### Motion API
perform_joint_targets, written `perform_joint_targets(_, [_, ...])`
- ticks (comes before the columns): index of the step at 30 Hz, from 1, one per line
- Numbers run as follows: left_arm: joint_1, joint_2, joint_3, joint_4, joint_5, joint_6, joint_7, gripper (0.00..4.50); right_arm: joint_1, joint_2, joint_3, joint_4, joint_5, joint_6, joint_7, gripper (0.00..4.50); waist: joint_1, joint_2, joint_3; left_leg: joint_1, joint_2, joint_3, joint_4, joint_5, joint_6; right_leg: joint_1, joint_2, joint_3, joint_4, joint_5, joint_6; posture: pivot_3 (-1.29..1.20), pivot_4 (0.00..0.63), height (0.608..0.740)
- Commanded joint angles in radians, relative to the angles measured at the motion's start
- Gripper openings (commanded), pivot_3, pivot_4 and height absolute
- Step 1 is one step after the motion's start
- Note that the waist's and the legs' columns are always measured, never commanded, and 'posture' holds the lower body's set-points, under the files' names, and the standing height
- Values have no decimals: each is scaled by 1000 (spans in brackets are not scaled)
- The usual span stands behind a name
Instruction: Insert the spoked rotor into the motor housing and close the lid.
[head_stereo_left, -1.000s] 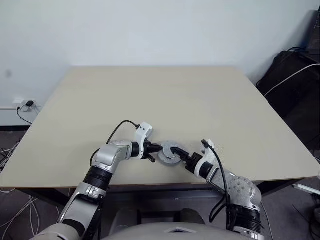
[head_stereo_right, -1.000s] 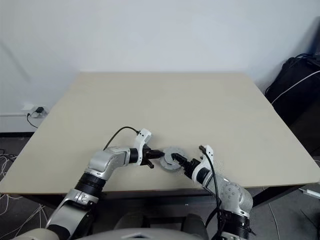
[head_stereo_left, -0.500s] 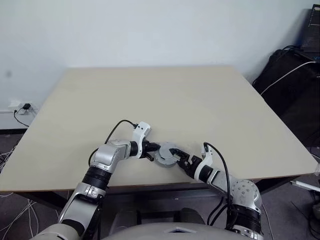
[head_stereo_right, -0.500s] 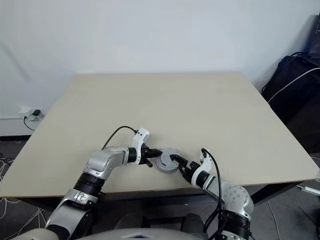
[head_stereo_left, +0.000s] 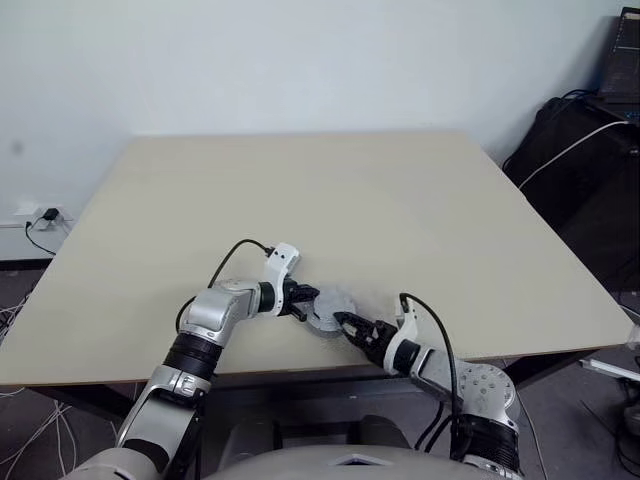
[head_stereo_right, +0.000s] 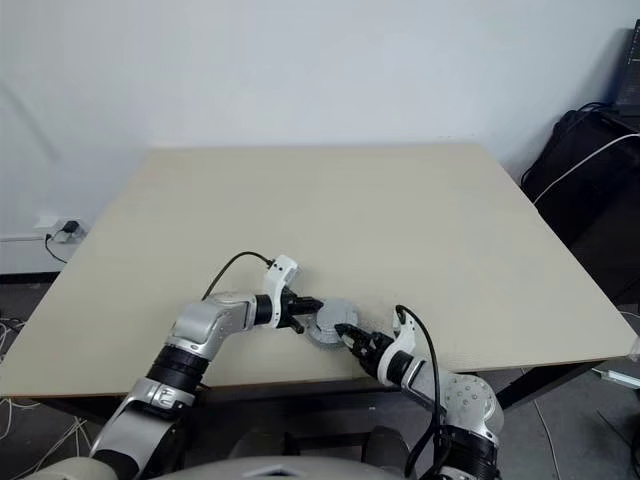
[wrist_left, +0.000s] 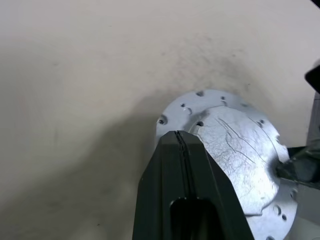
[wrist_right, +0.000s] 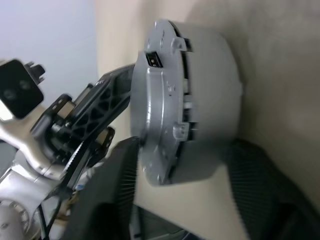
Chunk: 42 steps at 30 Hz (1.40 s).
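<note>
The lid (head_stereo_left: 330, 303), a light-grey disc with its smooth face and raised middle up, sits on the motor housing (wrist_right: 210, 100), a grey round body on the table near its front edge. The spoked rotor is hidden. My left gripper (head_stereo_left: 305, 298) is shut, and its joined tip (wrist_left: 178, 134) rests on the lid (wrist_left: 235, 150) near its left rim. My right gripper (head_stereo_left: 340, 320) points at the stack from the near right. Its fingers (wrist_right: 115, 190) stand apart on either side of the stack's near edge. Whether they touch it is not clear.
The beige table (head_stereo_left: 330, 190) stretches far behind the stack, and its front edge (head_stereo_left: 300, 370) runs just below both grippers. Black bags with a white cable (head_stereo_left: 575, 150) stand on the floor at the right. A wall socket with cables (head_stereo_left: 40, 215) is at the left.
My right gripper has drawn back a little toward the table's front edge and rolled, and its fingers stand closer together than before. The left gripper and the lid have stayed put.
</note>
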<state>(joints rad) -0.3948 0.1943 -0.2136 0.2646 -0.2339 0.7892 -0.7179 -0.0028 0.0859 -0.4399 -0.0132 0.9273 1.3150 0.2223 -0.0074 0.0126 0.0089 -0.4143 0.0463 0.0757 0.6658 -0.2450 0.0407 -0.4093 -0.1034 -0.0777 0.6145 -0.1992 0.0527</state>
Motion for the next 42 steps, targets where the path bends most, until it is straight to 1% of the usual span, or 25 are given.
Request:
perform_joint_targets(1, [20,-25,-52,-15,-9,17,-22,0,-28,54,32,-27,72,-5,26,1785,-2,0,0,0,0,0,0,0,0,0,0,0,0,0,0,0,0,740])
perform_joint_targets(2, [21,-25,-51,-17,-8,17,-22,0,-29,55,32,-23,69,-15,23,1514,-2,0,0,0,0,0,0,0,0,0,0,0,0,0,0,0,0,740])
perform_joint_targets(7, [27,-25,-52,-24,-6,21,-23,0,-24,64,31,-27,66,-42,7,1514,-1,1,0,0,-1,0,0,-1,-1,0,0,1,0,0,0,0,0,740])
perform_joint_targets(8, [28,-25,-51,-25,-5,22,-23,0,-22,64,33,-30,69,-39,5,1326,-1,1,0,0,-1,0,0,-1,-1,0,0,1,0,0,0,0,0,740])
perform_joint_targets(19, [42,-30,-37,-41,-10,21,-17,0,-3,58,39,-42,83,-45,-29,1324,-1,1,-1,0,-1,0,0,-1,-1,0,0,2,0,0,0,0,0,740])
perform_joint_targets(22, [80,-31,-6,-106,-16,6,15,0,6,55,41,-47,88,-50,-33,1324,-3,2,-1,0,-1,0,0,-1,-1,-1,0,2,0,0,0,0,0,740])
perform_joint_targets(24, [112,-56,45,-156,-8,-47,92,0,13,52,42,-52,95,-52,-35,1324,-2,2,-1,0,-1,0,-1,-1,-1,-1,0,3,-1,0,0,0,0,740])
perform_joint_targets(25, [125,-85,96,-180,-23,-68,140,0,16,52,43,-55,99,-54,-37,1324,-2,2,0,0,-1,1,-2,-1,-1,-2,0,4,-1,0,0,0,0,740])
perform_joint_targets(28, [177,-196,256,-274,-97,-168,268,0,25,49,46,-63,116,-57,-45,1319,-1,-1,2,-2,0,1,-1,0,0,-3,0,4,-1,0,0,0,0,740])
perform_joint_targets(30, [227,-239,309,-352,-127,-213,315,0,30,45,46,-64,127,-58,-46,1311,-2,-2,3,-2,0,0,-1,-1,-1,-4,0,4,-1,1,0,0,0,740])
perform_joint_targets(32, [267,-274,357,-408,-170,-222,356,0,32,42,47,-64,139,-59,-46,1311,-6,-1,3,-2,0,1,-2,-1,-1,-3,0,5,-1,0,0,0,0,740])
perform_joint_targets(34, [321,-298,406,-462,-261,-194,372,0,33,41,42,-69,162,-59,-46,1310,-7,-1,3,-2,0,2,-3,-1,-1,-3,2,7,-1,0,0,0,0,740])
perform_joint_targets(36, [386,-320,455,-506,-386,-152,364,0,31,45,31,-75,206,-57,-41,1310,-7,-1,4,-2,1,1,-3,-1,-1,-3,4,7,-1,0,0,0,0,740])
perform_joint_targets(38, [451,-325,466,-541,-482,-117,351,0,30,46,27,-87,253,-53,-32,1310,-5,-3,8,-3,1,1,-3,-2,-1,-5,4,7,-2,0,0,0,0,740])
perform_joint_targets(40, [528,-333,471,-563,-641,-20,339,0,24,53,23,-101,319,-53,-32,1310,-4,-4,10,-3,1,1,-2,-2,-1,-5,4,7,-2,0,0,0,0,740])
perform_joint_targets(42, [594,-339,458,-576,-743,25,329,0,12,57,30,-112,364,-66,-45,1310,-5,-4,11,-3,1,1,-1,-3,-1,-5,3,7,-3,0,0,0,0,740])
